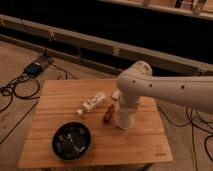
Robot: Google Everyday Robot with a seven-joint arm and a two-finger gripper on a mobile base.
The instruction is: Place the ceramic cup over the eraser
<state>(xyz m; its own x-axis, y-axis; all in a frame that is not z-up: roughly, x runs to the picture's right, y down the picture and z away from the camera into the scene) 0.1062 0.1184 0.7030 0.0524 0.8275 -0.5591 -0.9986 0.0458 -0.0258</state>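
Note:
The ceramic cup, small and white, is at the lower end of my white arm, right of the table's middle and well above the wood. My gripper sits directly over the cup, mostly hidden by the wrist, and is shut on it. The eraser is hidden from view.
On the wooden table, a black bowl sits front left. A white oblong bottle-like item and a slim red-and-dark object lie just left of the cup. A flat white piece lies behind it. Cables trail on the floor, left.

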